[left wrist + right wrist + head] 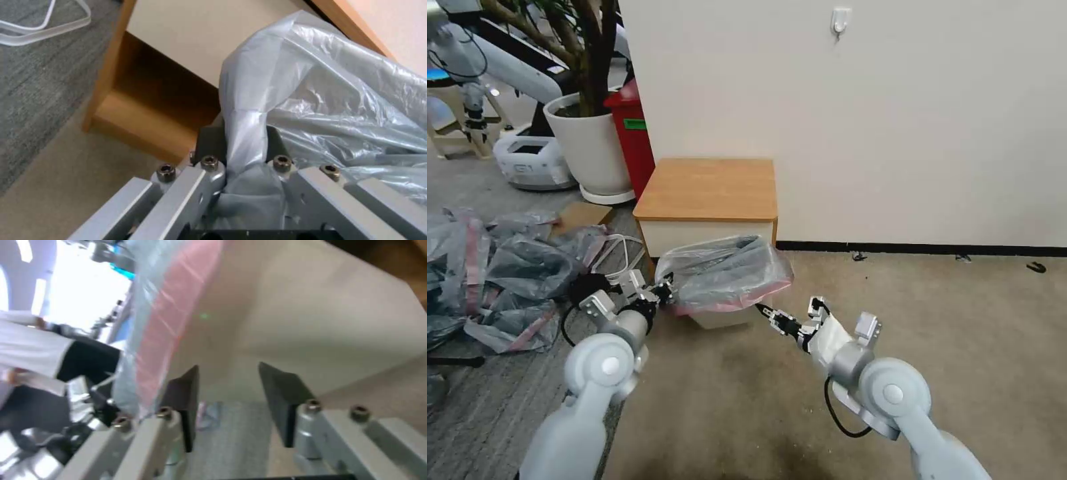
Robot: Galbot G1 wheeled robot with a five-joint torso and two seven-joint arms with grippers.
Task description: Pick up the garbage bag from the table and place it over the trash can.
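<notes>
Garbage bag [725, 273]: draped over the top of the trash can [720, 319], grey film bunched and puffed above the opening, its pink-red band hanging along the near side of the rim.
Trash can: stands on the carpet right in front of the table [707, 188]; only a strip of cream wall shows under the bag. I cannot see what is inside it.
My left gripper [665, 291]: at the can's left side, fingers clamped together on a twisted fold of the bag; in my left wrist view [246, 146] the film runs straight up between them.
My right gripper [764, 311]: at the can's near right corner, fingers apart with nothing between them; in my right wrist view [231, 400] they sit just beside the pink band and the can's wall.
Table: top bare, shelf opening below.
Heap of bags [490, 267]: on the floor to my left, well apart from the can.
</notes>
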